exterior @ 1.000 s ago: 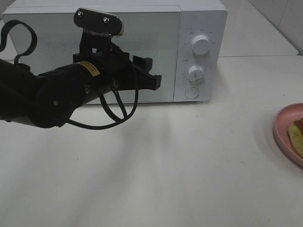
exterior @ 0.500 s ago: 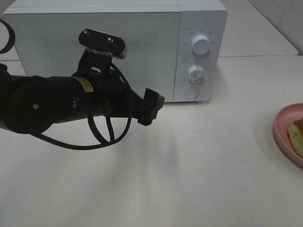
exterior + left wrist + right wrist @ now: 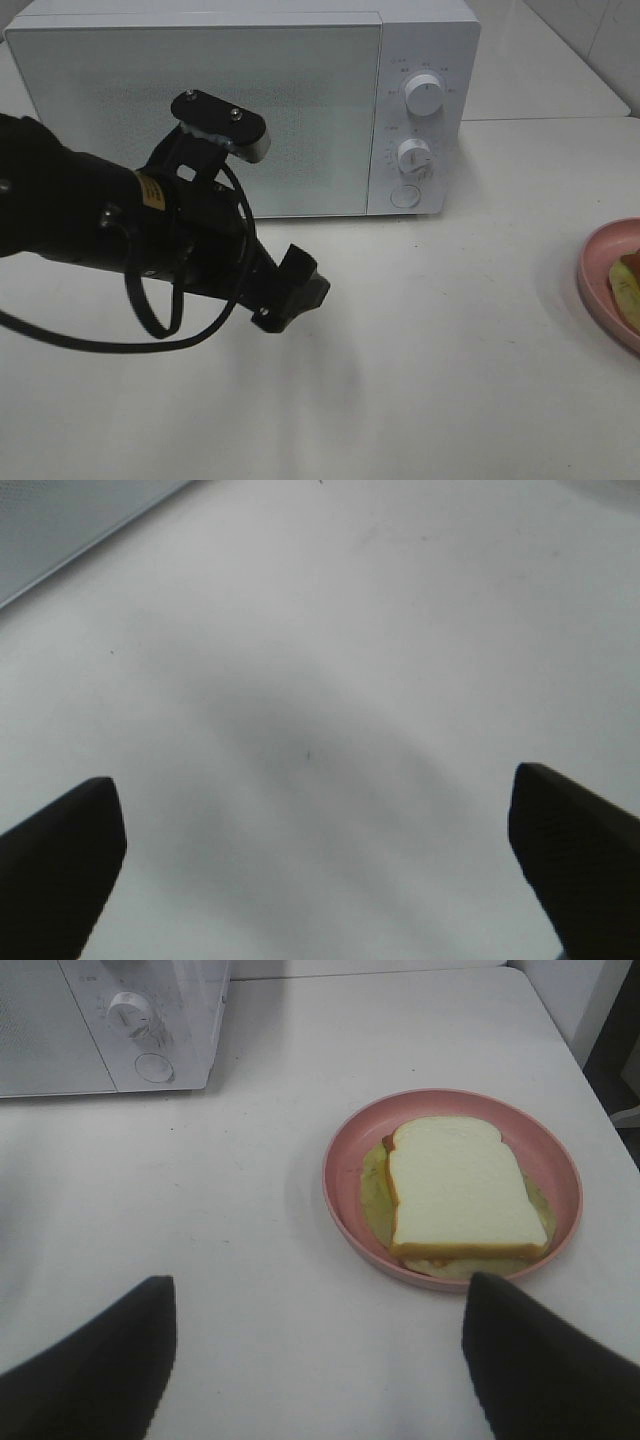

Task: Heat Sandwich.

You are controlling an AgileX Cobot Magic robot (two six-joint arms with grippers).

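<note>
The left gripper (image 3: 300, 292) has dropped away from the microwave (image 3: 250, 105) door, jaws now wide apart over bare white bench (image 3: 430, 350); the right gripper (image 3: 315, 1360) stands open, empty; the sandwich (image 3: 458, 1195) lies on the pink plate (image 3: 345, 1165) at the bench's right.

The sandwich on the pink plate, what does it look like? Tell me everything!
The sandwich lies flat on a round pink plate, on the white table to the right of the microwave. Its top is a slice of soft white bread with an orange-brown crust. Pale yellow-green filling sticks out around the edges. Only the plate touches it; neither gripper does.
</note>
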